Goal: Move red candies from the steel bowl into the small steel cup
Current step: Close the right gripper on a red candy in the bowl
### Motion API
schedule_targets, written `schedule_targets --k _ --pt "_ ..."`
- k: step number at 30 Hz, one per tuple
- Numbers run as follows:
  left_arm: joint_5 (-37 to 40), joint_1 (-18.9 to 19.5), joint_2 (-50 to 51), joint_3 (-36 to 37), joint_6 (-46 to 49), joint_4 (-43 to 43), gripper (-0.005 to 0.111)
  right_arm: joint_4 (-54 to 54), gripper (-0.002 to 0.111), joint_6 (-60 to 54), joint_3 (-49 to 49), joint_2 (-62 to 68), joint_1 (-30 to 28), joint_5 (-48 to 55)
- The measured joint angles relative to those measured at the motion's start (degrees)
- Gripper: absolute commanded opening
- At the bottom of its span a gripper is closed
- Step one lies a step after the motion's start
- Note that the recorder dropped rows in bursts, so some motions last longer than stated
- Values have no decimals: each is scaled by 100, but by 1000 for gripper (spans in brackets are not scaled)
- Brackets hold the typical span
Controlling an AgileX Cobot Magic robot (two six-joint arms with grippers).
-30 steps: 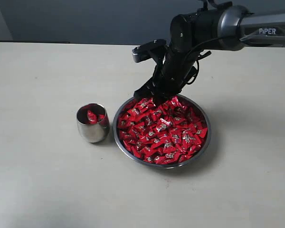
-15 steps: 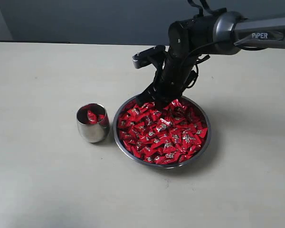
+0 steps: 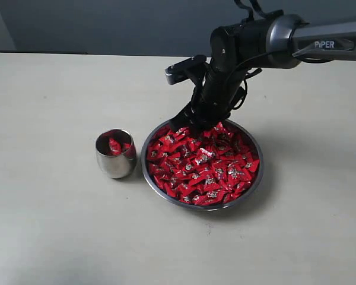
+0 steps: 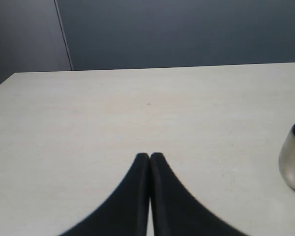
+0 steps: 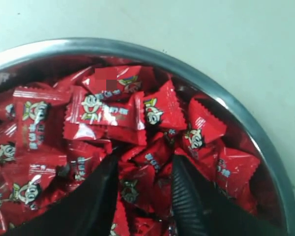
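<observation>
- Exterior view: the steel bowl (image 3: 143, 163) sits on the pale table (image 3: 59, 231), heaped with red candies (image 3: 204, 163).
- The small steel cup (image 3: 115, 161) stands upright just beside the bowl, on the side away from the working arm. A few red wrappers show inside its mouth.
- The right gripper (image 3: 190, 123) points down at the far rim of the bowl, its tips at the top of the candy pile. From here the dark fingers blur together, so their spacing is hard to judge.
- Left wrist view: the left gripper (image 4: 150, 156) has its two black fingers pressed together with nothing between them, well above the bare table (image 4: 113, 108).
- The cup (image 4: 294, 162) shows at the frame edge, well apart from those fingers, with a glint of red at its lip.
- Right wrist view: the right gripper (image 5: 145, 162) has its fingers (image 5: 96, 196) standing apart, sunk among the candies (image 5: 108, 110) near the bowl's rim (image 5: 226, 101).
- Several wrappers lie in the gap between the fingers, and none looks pinched.
</observation>
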Motion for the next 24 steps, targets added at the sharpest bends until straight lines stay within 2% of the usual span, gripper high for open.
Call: schedule_targets --k 24 --pt "0 0 0 0 0 0 0 143 35 -25 0 0 0 -49"
